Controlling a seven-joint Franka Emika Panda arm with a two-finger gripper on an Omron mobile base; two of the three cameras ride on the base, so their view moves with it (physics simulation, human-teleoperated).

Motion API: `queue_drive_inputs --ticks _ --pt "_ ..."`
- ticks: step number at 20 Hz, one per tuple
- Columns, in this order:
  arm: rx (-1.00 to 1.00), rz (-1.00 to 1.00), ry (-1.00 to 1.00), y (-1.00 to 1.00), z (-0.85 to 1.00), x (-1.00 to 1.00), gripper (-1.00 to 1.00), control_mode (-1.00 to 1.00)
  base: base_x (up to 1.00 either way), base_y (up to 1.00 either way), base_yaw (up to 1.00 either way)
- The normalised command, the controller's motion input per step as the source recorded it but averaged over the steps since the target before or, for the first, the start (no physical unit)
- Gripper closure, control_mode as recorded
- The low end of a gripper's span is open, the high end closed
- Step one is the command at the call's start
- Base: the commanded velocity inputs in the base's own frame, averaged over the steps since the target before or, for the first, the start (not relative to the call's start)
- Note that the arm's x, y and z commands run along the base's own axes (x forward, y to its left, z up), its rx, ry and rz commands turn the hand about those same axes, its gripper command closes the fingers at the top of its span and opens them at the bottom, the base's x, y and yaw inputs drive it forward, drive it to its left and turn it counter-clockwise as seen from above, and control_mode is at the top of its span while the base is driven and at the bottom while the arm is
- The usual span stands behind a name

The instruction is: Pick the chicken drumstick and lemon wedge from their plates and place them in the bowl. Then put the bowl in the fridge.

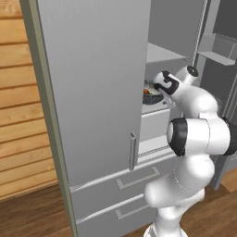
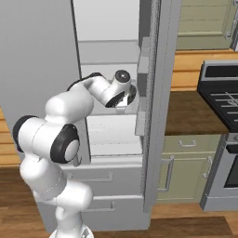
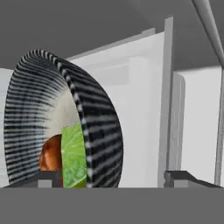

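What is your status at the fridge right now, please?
End effector open inside fridge. Bowl on shelf beside one fingertip, chicken drumstick and lemon wedge inside. Nothing obstructing.

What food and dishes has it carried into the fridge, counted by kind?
Bowls: 1, the bowl inside the fridge
Meat: 1, the chicken drumstick in the bowl
Fruit: 1, the lemon wedge in the bowl
Total: 3
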Motion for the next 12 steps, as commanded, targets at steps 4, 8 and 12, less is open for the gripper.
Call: queue_drive_inputs --ticks 4,8,12 --pt "-0.05 0.01 -0.21 0.46 0.44 -0.97 -1.0 -1.0 0.0 0.0 0.0" --pt "-0.01 0.0 -0.11 0.17 0.74 -1.0 -1.0 -1.0 0.0 0.0 0.0" --pt "0.0 0.03 0.0 0.04 0.78 -1.0 -1.0 -1.0 0.0 0.0 0.0"
